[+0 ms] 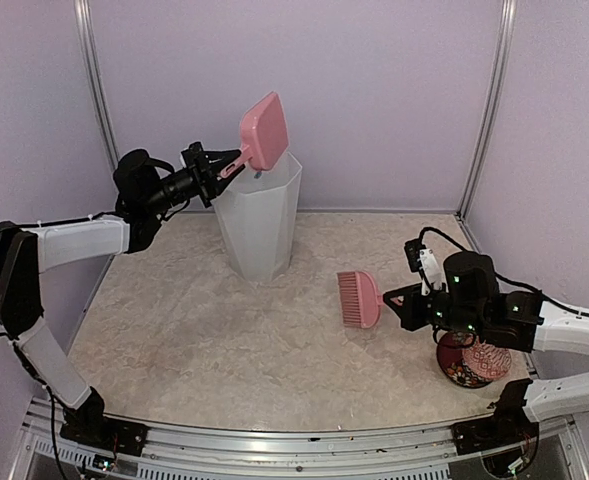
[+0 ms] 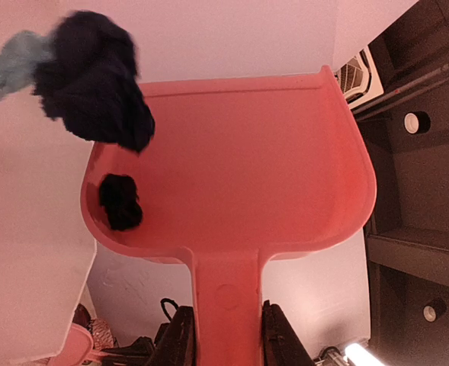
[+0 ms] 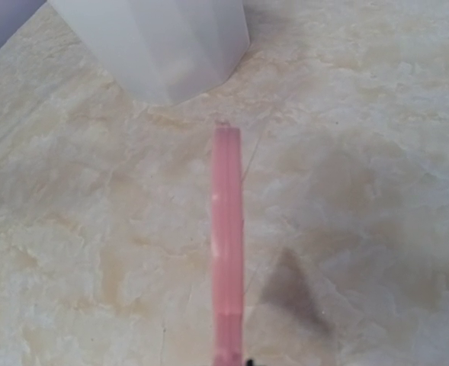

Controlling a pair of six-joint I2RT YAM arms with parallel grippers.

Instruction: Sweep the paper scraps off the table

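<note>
On your left, the left gripper [image 1: 224, 168] is clamped on the handle of a smooth pink plastic dustpan [image 1: 264, 130]. It is held above the rim of a tall, faceted, translucent white bin [image 1: 259, 225]. The dustpan's long axis rises from the handle at lower left to the pan at upper right.

In the left wrist view you see the paper scraps [image 2: 120, 202]. One small black crumpled lump sits in the pan's rounded left corner. A larger, blurred black one and a teal one are falling off the pan's left side, the teal stretching leftward. The black ones are rounded wads with no clear long axis.

The speckled beige table [image 1: 224, 340] spreads below. To your right, the right gripper [image 1: 389, 300] is closed on a pink bristled brush [image 1: 359, 298], head pointing left, above a red patterned dish [image 1: 474, 362].
</note>
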